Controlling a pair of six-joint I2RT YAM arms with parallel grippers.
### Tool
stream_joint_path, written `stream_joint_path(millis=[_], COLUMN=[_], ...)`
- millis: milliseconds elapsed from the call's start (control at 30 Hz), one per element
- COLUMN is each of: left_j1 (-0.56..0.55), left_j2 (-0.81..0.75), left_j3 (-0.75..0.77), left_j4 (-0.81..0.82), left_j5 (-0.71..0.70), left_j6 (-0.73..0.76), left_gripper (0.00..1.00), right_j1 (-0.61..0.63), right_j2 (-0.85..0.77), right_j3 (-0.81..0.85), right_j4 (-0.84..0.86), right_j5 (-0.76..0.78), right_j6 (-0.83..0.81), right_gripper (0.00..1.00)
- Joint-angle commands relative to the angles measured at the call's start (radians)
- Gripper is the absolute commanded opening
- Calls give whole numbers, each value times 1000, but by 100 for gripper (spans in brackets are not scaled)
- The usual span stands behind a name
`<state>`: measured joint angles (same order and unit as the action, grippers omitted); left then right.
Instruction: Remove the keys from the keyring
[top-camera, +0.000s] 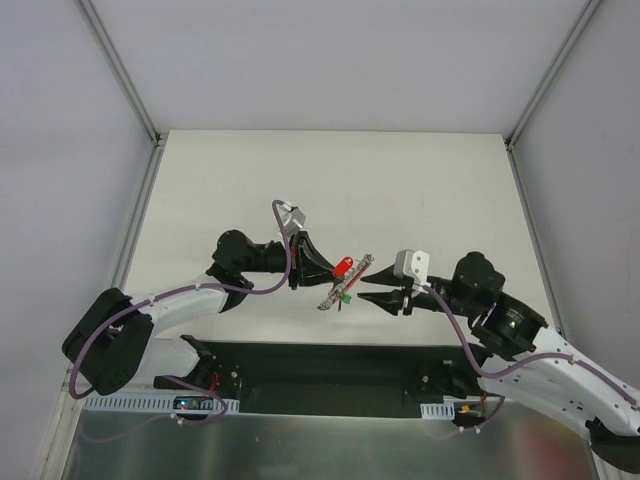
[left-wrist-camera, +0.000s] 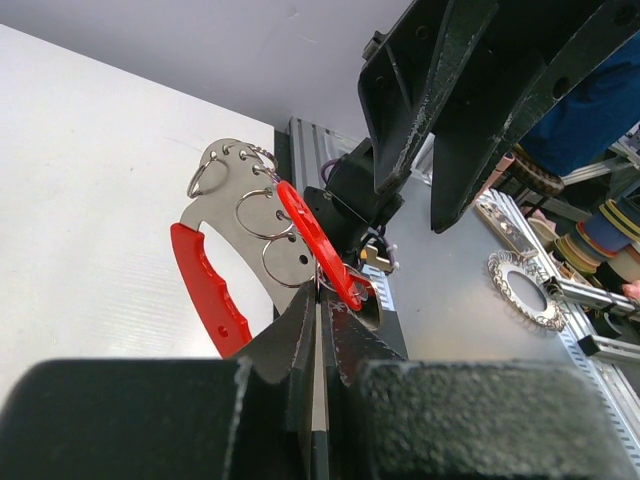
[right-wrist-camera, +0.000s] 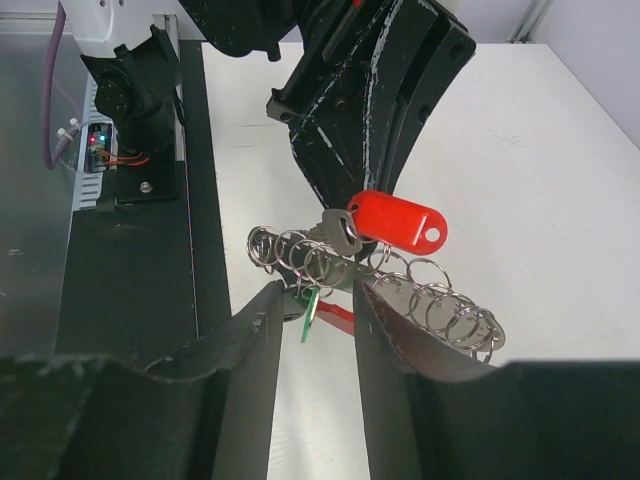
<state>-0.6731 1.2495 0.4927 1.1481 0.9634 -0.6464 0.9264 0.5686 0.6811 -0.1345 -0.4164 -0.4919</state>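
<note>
Over the white table (top-camera: 420, 180), the left claw (left-wrist-camera: 318, 303) is pressed together on the keyring (left-wrist-camera: 207, 288). It pinches the lower edge of the metal plate (left-wrist-camera: 235, 222), with the red tag just beside its fingertips. The right claw (right-wrist-camera: 318, 298) is spread, both fingers short of a chain of metal rings (right-wrist-camera: 445, 305). The keys (right-wrist-camera: 335, 235) hang just ahead of its tips, and a green bit (right-wrist-camera: 310, 308) sits ahead of the fingers.

The keyring (left-wrist-camera: 205, 285), a flat silver plate with red crescent grips and a row of thin split rings (right-wrist-camera: 440, 300), hangs tilted above the counter (top-camera: 250, 180), just toward 6 o'clock from its centre. The left end effector (left-wrist-camera: 318, 300) pinches it. A silver key (right-wrist-camera: 338, 232), a red tag (right-wrist-camera: 397, 220) and a green-marked key (right-wrist-camera: 310, 303) dangle from the rings.
</note>
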Motion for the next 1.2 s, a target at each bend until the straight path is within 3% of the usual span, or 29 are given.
stream_joint_path(millis=[0, 1167], left_j1=[4, 3], left_j2=[-9, -21], left_j3=[11, -8], left_j4=[113, 162], left_j5=[23, 41], left_j6=[-6, -15], left_gripper=[0, 0], right_j1=[-4, -4], right_j2=[39, 186], right_j3=[66, 132], right_j4=[53, 36], right_j5=[-32, 73], right_j6=[-19, -48], right_gripper=[36, 32])
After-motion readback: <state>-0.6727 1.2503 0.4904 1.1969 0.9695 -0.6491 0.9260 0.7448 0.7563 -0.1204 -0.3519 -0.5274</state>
